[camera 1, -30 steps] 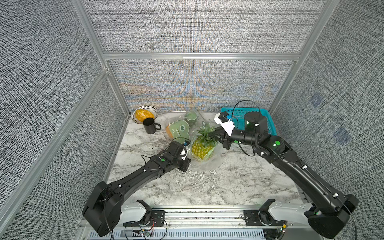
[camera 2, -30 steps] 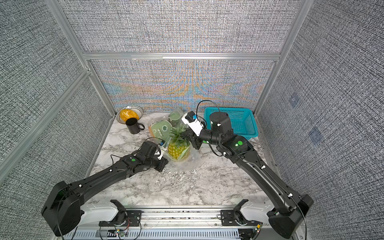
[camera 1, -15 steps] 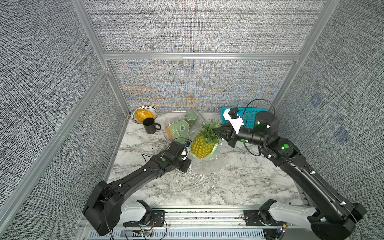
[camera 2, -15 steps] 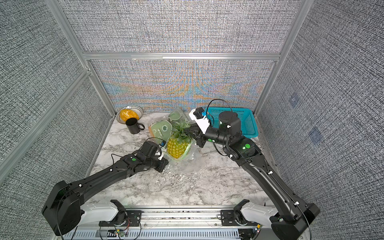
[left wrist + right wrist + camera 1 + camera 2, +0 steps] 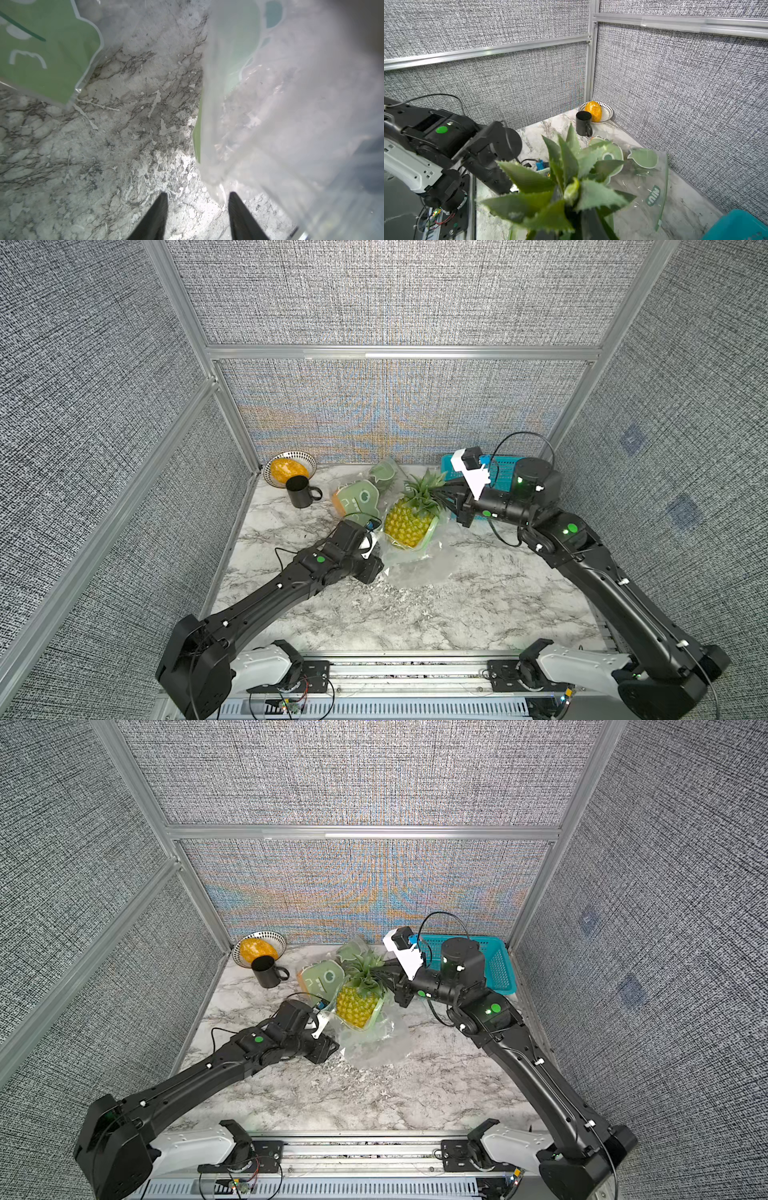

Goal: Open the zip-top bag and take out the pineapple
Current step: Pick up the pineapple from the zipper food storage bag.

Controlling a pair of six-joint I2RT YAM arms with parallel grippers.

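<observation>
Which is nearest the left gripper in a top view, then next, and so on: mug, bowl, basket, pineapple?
1. Pineapple, centre, just beyond the left gripper.
2. Mug, back left.
3. Bowl, back left corner, behind the mug.
4. Basket, back right.

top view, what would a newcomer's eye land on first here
The bright yellow pineapple at the middle of the table, its body in the mouth of the clear zip-top bag, with the right gripper shut on its green crown. Then the left gripper, low beside the bag, jaws apart. At the back, a teal basket, and an orange fruit in a patterned bowl behind a black mug.
</observation>
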